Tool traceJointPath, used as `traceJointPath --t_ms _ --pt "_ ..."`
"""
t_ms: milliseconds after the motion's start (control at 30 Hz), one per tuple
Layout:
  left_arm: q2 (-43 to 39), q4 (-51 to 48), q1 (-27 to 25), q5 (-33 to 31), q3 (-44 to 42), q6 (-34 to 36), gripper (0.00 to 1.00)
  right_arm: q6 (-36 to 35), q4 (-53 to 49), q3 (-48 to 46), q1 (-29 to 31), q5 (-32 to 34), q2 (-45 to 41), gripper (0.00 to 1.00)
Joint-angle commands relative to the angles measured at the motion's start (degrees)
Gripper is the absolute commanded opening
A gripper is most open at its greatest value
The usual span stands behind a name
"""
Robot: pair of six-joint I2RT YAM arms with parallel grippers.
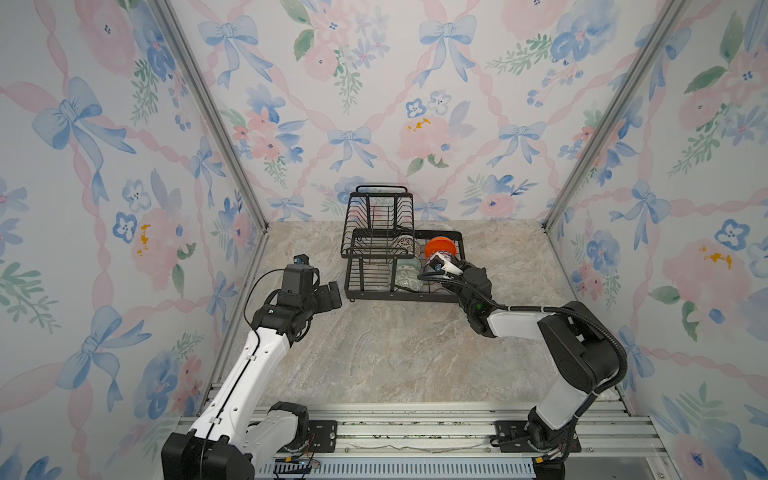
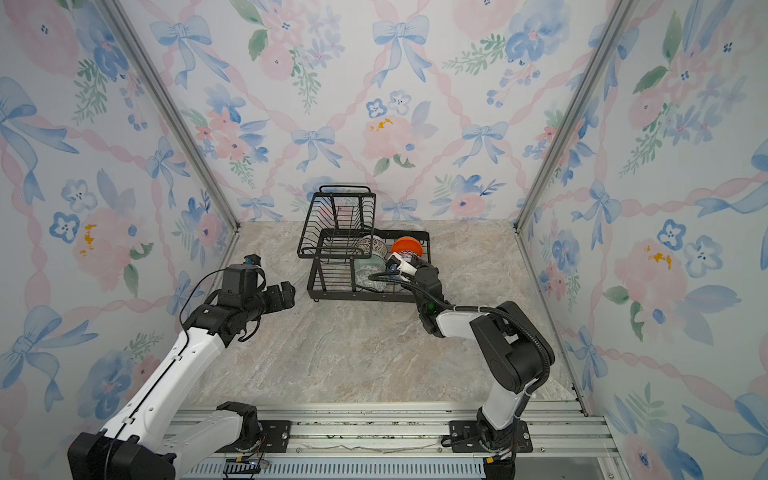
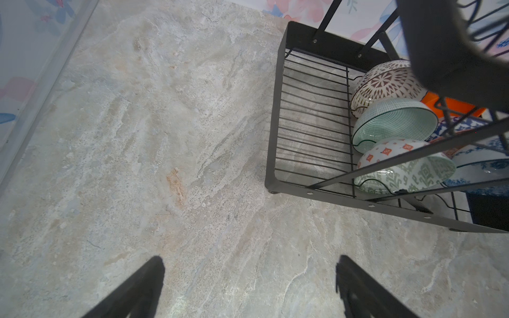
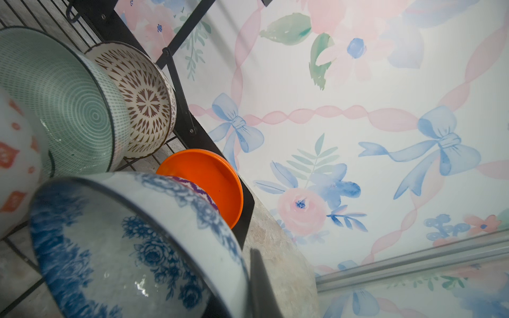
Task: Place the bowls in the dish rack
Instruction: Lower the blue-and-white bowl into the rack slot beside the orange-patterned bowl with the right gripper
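Both top views show a booth lined on three sides with wallpaper (image 1: 374,104) of blue bows, pink ribbons and flowers. Slanting aluminium posts (image 1: 208,112) frame its corners. Underfoot lies a marble-look surface (image 1: 374,353), beige and grey with pale veins. A ribbed metal rail (image 1: 415,428) along the near edge carries both arm bases. The left wrist view picks out a rust-coloured blotch (image 3: 176,187) in the stone.

The dish rack (image 1: 395,296) stands on the surface close to the back wall, its upper basket (image 1: 378,220) raised over the left part. In the lower tray the brown-lattice bowl (image 1: 405,243), the mint bowl (image 3: 394,121) and the green-patterned bowl (image 3: 407,170) lean on edge in a row. The plain orange bowl (image 1: 440,246) sits in the back right corner.

The right gripper (image 4: 249,264) reaches into the tray's right side, its jaws clamped on the rim of the tilted blue-white floral bowl (image 4: 132,247), just in front of the orange one. The left gripper (image 1: 330,296) hovers over the stone just left of the rack, jaws spread wide.
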Motion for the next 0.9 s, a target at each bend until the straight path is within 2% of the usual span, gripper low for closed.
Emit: traceJointPath --t_ms 0,633,867 --pt "0.50 -0.06 0.40 0.29 -0.95 -0.31 0.98 -2.65 6.01 -0.74 -0.78 1.05 1.03 0.00" --pt "0.76 0.06 0.71 0.17 -1.50 -0.48 0.98 -9.98 8.86 -1.03 -1.05 1.51 5.79 0.00" --pt "0.48 0.05 0.71 0.12 -1.76 -0.68 0.98 -8.16 1.37 -0.10 -1.38 -2.52 4.60 0.00"
